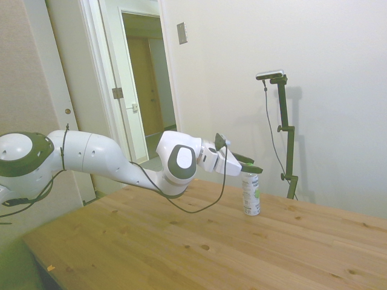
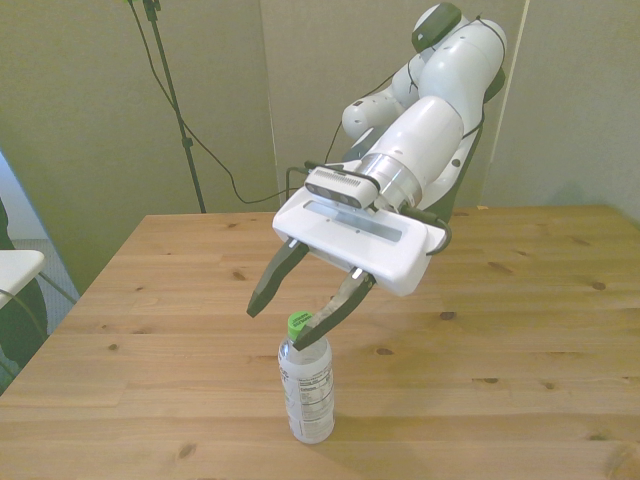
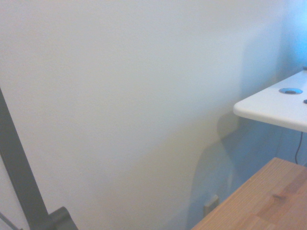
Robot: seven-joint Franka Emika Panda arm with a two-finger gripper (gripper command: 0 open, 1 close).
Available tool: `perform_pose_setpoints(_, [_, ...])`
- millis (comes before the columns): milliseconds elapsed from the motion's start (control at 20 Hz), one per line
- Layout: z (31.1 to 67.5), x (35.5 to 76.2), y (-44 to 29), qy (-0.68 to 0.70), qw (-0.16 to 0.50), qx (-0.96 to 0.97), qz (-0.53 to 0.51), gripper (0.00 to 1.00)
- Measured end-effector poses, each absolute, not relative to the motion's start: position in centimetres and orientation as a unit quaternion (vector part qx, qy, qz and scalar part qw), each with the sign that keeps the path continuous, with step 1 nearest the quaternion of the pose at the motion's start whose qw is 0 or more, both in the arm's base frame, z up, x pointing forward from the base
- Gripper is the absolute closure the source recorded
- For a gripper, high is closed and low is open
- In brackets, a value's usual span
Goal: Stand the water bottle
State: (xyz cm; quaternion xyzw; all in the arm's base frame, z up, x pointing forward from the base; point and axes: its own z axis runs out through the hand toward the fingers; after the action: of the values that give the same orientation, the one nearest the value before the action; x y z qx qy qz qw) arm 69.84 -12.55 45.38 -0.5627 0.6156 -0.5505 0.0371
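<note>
Spread wide, the gripper (image 2: pixel 292 322) hangs just above the water bottle (image 2: pixel 307 389), its two dark fingers (image 2: pixel 272 281) angled downward with nothing between them. One fingertip sits right beside the green cap (image 2: pixel 298 323), at about cap height; whether it touches the cap cannot be told from the front view. The other fingertip hangs clear, off toward the front view's left.

Directly beneath the gripper's tips, the bottle stands upright on the wooden table (image 2: pixel 520 330), cap on top, white label with dark print wrapped round its clear body. In the side view the bottle (image 1: pixel 251 194) stands just under and ahead of the fingers, which reach out over its cap.

Behind the gripper, the white arm (image 1: pixel 109 158) stretches low over the tabletop. The wrist view shows a pale wall (image 3: pixel 120 105), a dark stand pole, a corner of the wooden table (image 3: pixel 268 201) and the edge of a white surface (image 3: pixel 273 105).
</note>
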Motion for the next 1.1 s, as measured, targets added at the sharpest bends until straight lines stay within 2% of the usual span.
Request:
perform_pose_setpoints(300, [50.0,67.6,-13.4,0.633,0.038,-0.578,-0.513,0.0])
perform_pose_setpoints(500, [51.5,64.8,-13.4,0.64,0.018,-0.617,-0.457,0.0])
perform_pose_setpoints(800, [49.9,60.3,-11.4,0.618,-0.02,-0.706,-0.347,0.0])
perform_pose_setpoints(1100, [47.5,57.7,-9.8,0.578,-0.061,-0.78,-0.234,0.0])
